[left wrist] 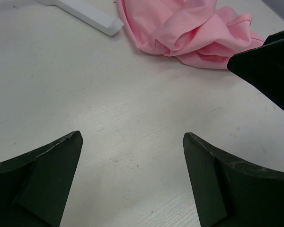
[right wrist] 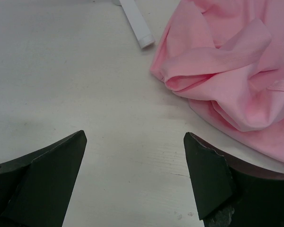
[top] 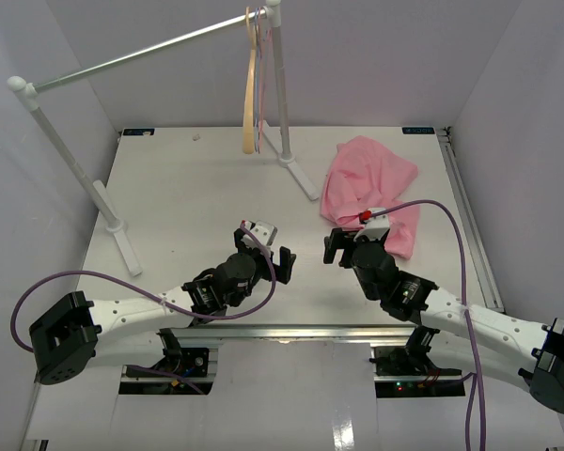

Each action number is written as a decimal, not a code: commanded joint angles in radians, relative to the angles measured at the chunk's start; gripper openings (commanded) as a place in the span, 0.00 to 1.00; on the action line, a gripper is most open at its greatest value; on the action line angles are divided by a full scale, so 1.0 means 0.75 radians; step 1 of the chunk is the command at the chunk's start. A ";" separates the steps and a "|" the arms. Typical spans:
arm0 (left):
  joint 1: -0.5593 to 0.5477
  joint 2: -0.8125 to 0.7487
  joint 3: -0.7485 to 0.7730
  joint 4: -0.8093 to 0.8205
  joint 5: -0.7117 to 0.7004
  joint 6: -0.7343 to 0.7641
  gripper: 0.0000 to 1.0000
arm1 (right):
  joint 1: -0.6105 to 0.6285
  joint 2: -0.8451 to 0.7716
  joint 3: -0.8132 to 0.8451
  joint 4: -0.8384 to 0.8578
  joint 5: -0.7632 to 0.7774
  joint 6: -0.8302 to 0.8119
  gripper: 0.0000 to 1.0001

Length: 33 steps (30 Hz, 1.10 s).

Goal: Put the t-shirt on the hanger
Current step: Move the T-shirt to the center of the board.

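Note:
The pink t-shirt (top: 371, 183) lies crumpled on the table at the right back; it also shows in the left wrist view (left wrist: 189, 30) and the right wrist view (right wrist: 232, 66). The tan wooden hanger (top: 250, 103) hangs from the rail (top: 141, 58) at the back, next to the rack's right post. My left gripper (top: 268, 246) is open and empty above bare table, left of the shirt (left wrist: 132, 137). My right gripper (top: 343, 246) is open and empty just short of the shirt's near edge (right wrist: 135, 137).
The white garment rack has a left post (top: 70, 155) with a foot (top: 122, 240) and a right post (top: 280, 85) with a foot (top: 299, 174) lying close to the shirt. White walls enclose the table. Purple cables loop from both arms.

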 commanded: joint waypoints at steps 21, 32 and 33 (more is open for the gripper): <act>0.003 0.004 0.008 0.033 -0.044 0.018 0.98 | -0.724 0.563 0.436 -0.115 -0.449 -0.007 0.81; 0.003 -0.015 0.000 0.041 -0.017 0.012 0.98 | -0.877 0.875 0.617 -0.146 -0.544 -0.018 0.57; 0.003 -0.012 0.001 0.040 -0.017 0.012 0.98 | -0.877 0.881 0.623 -0.122 -0.555 -0.037 0.47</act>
